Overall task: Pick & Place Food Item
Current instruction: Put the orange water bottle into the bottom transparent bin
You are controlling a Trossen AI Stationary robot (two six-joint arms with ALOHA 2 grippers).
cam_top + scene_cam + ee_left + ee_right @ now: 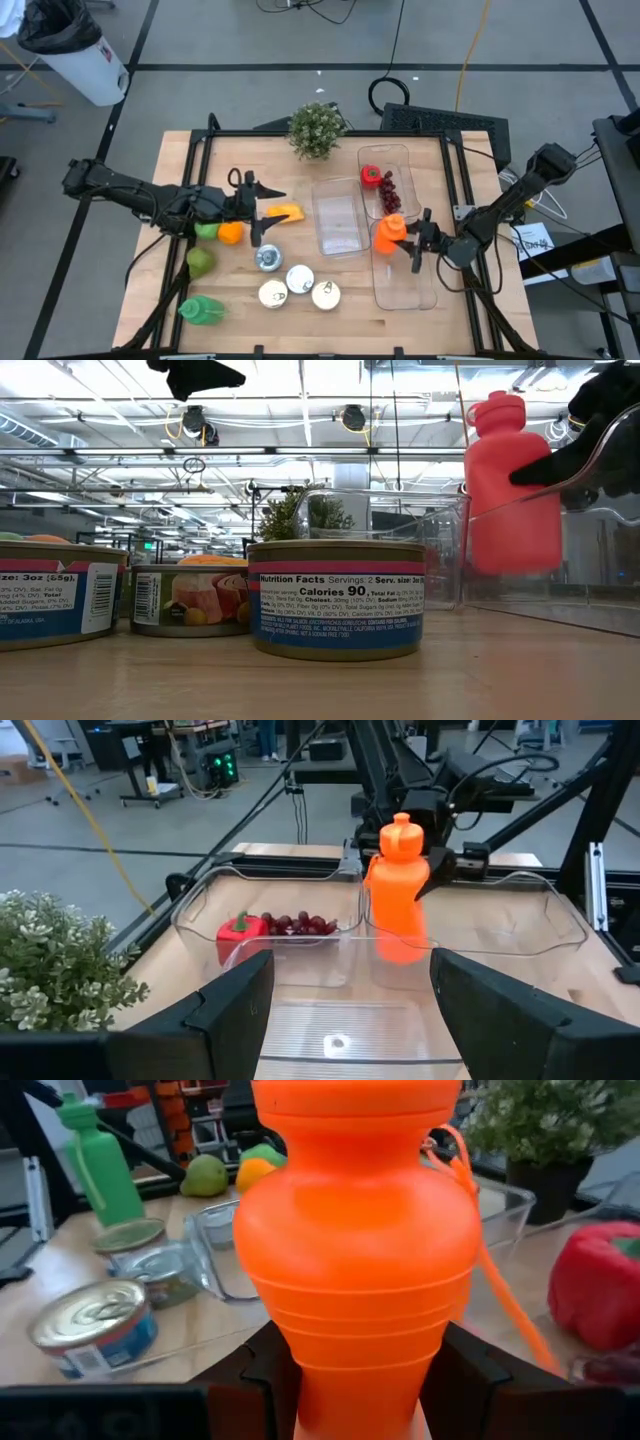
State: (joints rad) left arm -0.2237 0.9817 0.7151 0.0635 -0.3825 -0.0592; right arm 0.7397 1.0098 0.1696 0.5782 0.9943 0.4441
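Observation:
An orange squeeze bottle (388,235) stands upright in my right gripper (408,243), over the far end of the near clear tub (405,285) on the table's right. It also shows in the low view (512,485) and the left wrist view (397,885). A far tub (385,165) holds a red pepper (370,176) and dark grapes (389,196). My left gripper (258,212) hangs open over the table's left-middle, beside an orange-yellow food piece (286,212), touching nothing; in the left wrist view its fingers (230,1015) stand wide apart. My right gripper pinches the orange bottle's upper body between its two fingers (262,1375), one on each side. It comes level from the table's right. The bottle stays upright, cap up; whether its base touches the tub floor, I cannot tell.
An empty middle tub (338,215) lies between the arms. Several cans (298,282) sit near the table's near edge, filling the low view (335,600). A green bottle (200,310), pear (200,262), orange (230,232) and a potted plant (317,130) stand around.

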